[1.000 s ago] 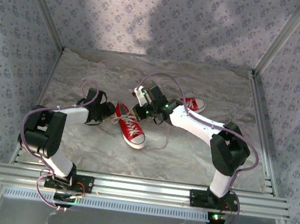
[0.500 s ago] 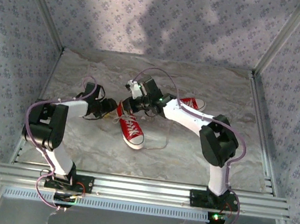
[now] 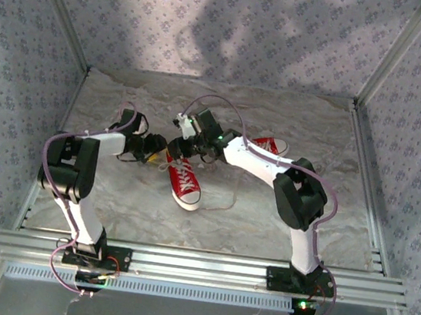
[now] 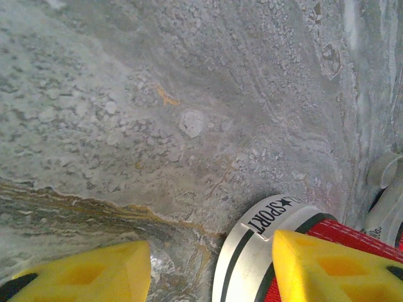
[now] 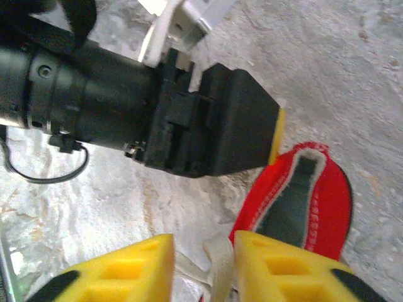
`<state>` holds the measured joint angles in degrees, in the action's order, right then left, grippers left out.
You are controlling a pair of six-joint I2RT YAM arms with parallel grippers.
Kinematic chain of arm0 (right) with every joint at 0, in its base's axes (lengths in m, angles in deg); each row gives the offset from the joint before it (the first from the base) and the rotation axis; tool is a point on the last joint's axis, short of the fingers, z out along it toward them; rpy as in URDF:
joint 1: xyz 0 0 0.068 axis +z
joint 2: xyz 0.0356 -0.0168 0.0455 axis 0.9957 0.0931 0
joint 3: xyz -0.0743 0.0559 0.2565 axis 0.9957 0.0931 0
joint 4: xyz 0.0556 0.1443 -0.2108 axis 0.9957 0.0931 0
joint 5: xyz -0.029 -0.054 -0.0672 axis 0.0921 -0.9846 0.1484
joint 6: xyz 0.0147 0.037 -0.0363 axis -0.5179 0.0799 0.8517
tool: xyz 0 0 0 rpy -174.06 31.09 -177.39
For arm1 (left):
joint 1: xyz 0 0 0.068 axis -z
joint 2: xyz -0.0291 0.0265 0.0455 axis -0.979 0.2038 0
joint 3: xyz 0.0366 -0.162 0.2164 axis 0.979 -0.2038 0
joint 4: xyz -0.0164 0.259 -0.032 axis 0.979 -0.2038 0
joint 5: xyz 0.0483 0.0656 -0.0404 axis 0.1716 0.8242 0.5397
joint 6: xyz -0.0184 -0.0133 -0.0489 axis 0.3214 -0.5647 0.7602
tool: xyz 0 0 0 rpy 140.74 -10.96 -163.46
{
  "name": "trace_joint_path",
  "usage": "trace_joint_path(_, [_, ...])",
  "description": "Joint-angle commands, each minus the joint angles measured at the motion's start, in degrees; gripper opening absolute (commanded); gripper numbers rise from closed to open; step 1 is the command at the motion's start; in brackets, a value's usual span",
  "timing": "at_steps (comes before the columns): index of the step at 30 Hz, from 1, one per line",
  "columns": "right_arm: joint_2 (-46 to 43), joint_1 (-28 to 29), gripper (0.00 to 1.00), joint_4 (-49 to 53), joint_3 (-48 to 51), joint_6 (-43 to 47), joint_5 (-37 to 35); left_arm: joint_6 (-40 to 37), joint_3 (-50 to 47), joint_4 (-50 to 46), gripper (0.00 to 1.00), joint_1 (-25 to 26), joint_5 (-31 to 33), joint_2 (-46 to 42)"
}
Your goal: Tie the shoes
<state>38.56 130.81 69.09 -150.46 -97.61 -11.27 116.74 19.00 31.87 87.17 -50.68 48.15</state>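
Soft, even light falls from above in the overhead view. A broad dark shadow lies across the patterned back wall [image 3: 236, 21], and the picture is slightly grainy. The left wrist view is dim and grey: the marbled counter [image 4: 189, 126] is fairly sharp, while the fingertips [image 4: 94, 274] of the left end effector [image 4: 211, 251] are blurred. In the right wrist view, glare washes out the counter at lower left.

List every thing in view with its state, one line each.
Near shoe: upright, laces untied.
Far shoe: partly hidden, laces unclear.
Left gripper: open, at the near shoe's heel.
Right gripper: open, white lace between its fingers.
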Motion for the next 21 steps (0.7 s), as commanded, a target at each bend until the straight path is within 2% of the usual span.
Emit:
trace_joint_path(1, [-4.05, -0.03, 0.40, 3.69, -1.36, 3.06, -2.73, -2.10, 3.03, 19.70, 0.55, 4.51, -7.81, 7.49])
trace_joint_path(4, [-7.66, -0.48, 0.42, 2.18, 2.41, 3.52, -5.24, -2.24, 4.12, 19.52, 0.55, 4.86, -8.36, 8.58])
trace_joint_path(10, [-15.94, -3.85, 0.41, -2.75, 14.41, -0.37, -16.67, -3.02, 7.23, 18.66, 0.55, 5.49, -9.60, 10.96])
trace_joint_path(12, [-16.58, -5.74, 0.39, -2.72, 16.94, -2.61, -17.22, -3.91, 8.66, 18.18, 0.55, 5.80, -10.44, 11.80])
trace_joint_path(17, [-15.98, -11.07, 0.36, -8.70, 24.27, -5.20, -4.75, -6.59, 14.52, 14.42, 0.55, 7.10, -12.66, 14.98])
trace_joint_path(21, [-15.18, -12.05, 0.35, -12.20, 26.04, -4.20, 3.47, -8.90, 19.56, 10.34, 0.55, 8.66, -14.45, 17.72])
